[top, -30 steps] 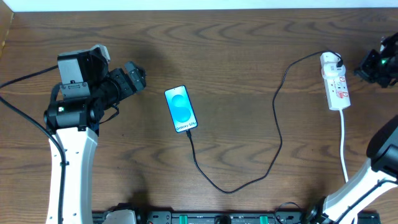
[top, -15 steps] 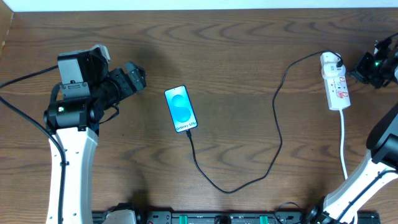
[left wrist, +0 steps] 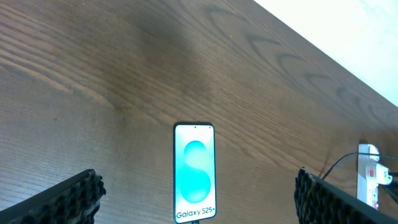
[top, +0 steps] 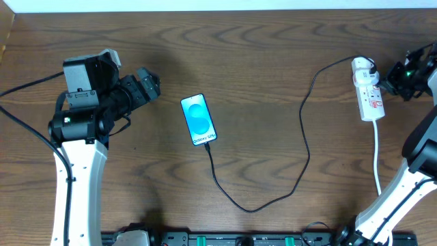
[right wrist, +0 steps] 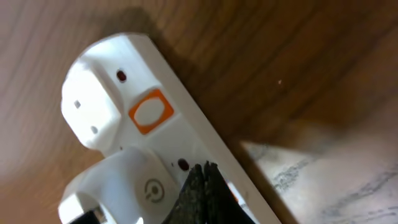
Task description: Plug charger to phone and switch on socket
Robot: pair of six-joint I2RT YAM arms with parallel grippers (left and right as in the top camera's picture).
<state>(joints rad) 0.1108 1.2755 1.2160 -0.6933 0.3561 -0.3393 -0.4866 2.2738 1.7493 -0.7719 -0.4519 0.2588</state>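
Phone point(top: 199, 120) has charger point(top: 301, 152) at its bottom edge; right gripper point(right wrist: 200, 190) pinched closed over socket point(top: 369, 94) (left gripper point(top: 149, 82) spread wide).

Socket point(right wrist: 93, 102) glossy white plastic; table point(top: 259, 61) matt wood grain.

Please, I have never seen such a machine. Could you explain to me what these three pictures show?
These are two robot arms at a wooden table. One picture looks down from above; the other two come from a camera on each wrist. On the table lie a phone with a blue screen and a thin black cable running from it to a white power strip. The left pincer is open and holds nothing. The right pincer is shut, its tip over the strip near an orange switch.
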